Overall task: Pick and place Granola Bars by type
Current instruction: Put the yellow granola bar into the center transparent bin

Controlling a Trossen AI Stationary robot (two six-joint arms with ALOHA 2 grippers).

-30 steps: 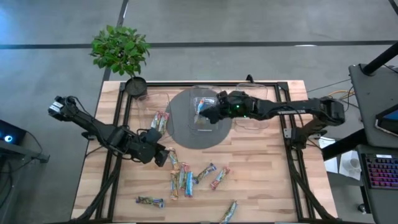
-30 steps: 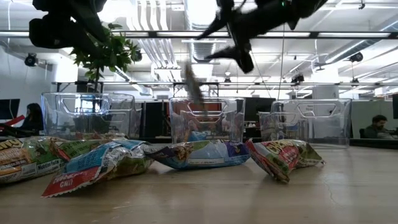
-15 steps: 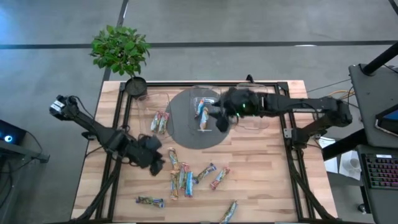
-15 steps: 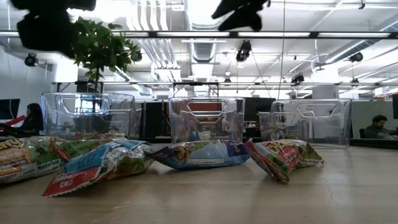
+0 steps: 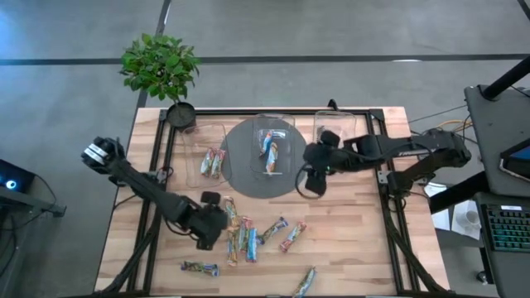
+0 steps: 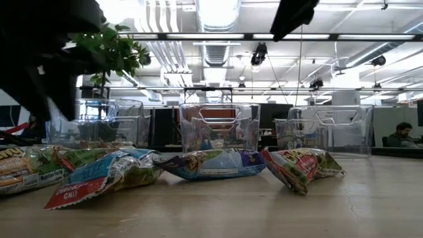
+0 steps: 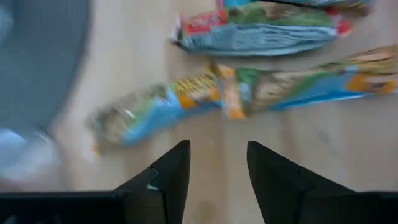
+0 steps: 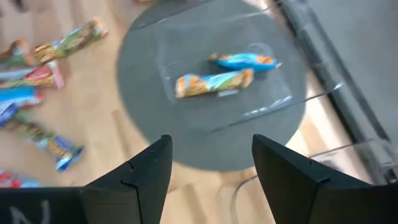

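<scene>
Several granola bars in shiny wrappers lie loose on the wooden table near its near edge. In the low view they show as crinkled packets. My left gripper hangs open just above a blue-and-yellow bar, fingers pointing down, touching nothing. My right gripper is open and empty, to the right of the middle clear bin. Two bars lie flat in that bin. The left bin also holds bars.
A third clear bin stands at the far right of the row. A grey round mat lies under the middle bin. A potted plant stands at the far left corner. A black frame borders the table. Bare wood shows at the near right.
A bar that was falling below my right gripper now lies in the middle bin beside the other one. My right gripper has drawn back from over that bin toward the table's right and near edges. My left gripper has moved toward the near edge, down over the loose bars.
</scene>
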